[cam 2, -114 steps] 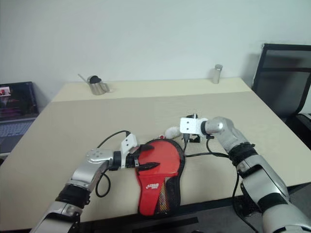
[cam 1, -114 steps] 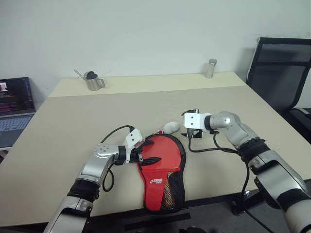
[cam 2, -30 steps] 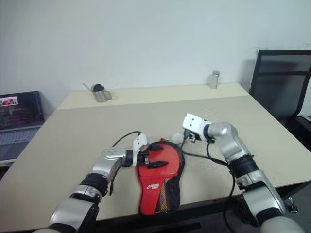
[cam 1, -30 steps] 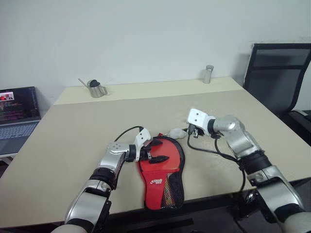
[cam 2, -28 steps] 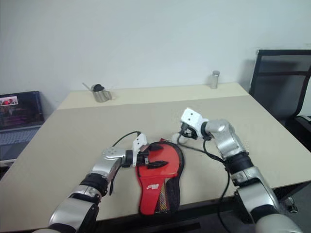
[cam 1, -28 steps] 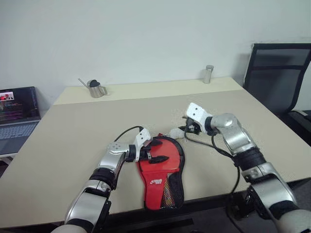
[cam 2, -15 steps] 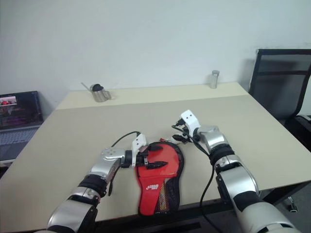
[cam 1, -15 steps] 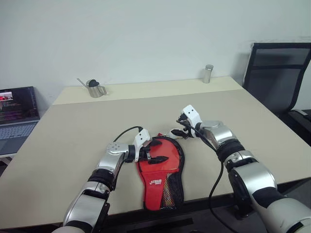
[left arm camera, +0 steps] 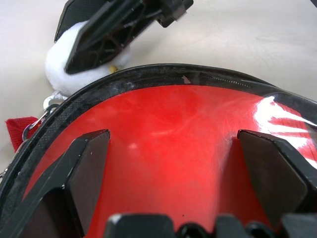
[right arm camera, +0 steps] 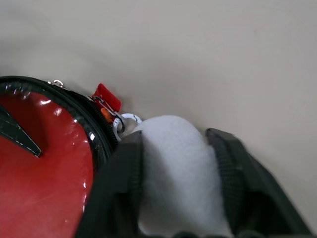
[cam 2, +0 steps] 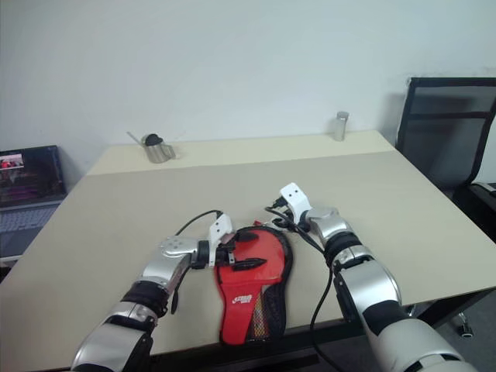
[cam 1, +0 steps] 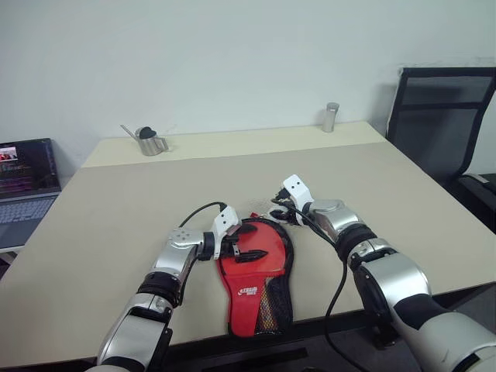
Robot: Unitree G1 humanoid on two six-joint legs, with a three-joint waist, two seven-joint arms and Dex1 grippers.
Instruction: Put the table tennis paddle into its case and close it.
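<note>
The case [cam 1: 256,273] lies flat on the beige tabletop [cam 1: 116,209] near its front edge, red side up, with the white logo and the black mesh pocket toward the narrow end and the black zip edge running around the rounded end. The glossy red face seen in the left wrist view inside the black rim is the front of the case itself, at its rounded end. The left tool [cam 1: 242,251] reaches in from the left side of the case with its two black fingers [left arm camera: 86,163] spread wide apart and resting on the red surface; it is released and grips nothing. The right tool [cam 1: 280,211] sits at the far rounded end of the case, just beyond the zip edge. In the right wrist view its fingers [right arm camera: 116,183] stand on either side of a white fluffy pompom [right arm camera: 171,163], which fills the gap between them, so the tool is closing on the pompom. A small metal ring [right arm camera: 126,120] and a red tab [right arm camera: 107,96] link the pompom to the zip edge. A metal watering can [cam 1: 151,141] and a metal cylinder [cam 1: 332,117] stand at the far edge of the tabletop, well apart. A laptop [cam 1: 27,182] sits off to the left, and a black chair [cam 1: 442,116] stands to the right.
</note>
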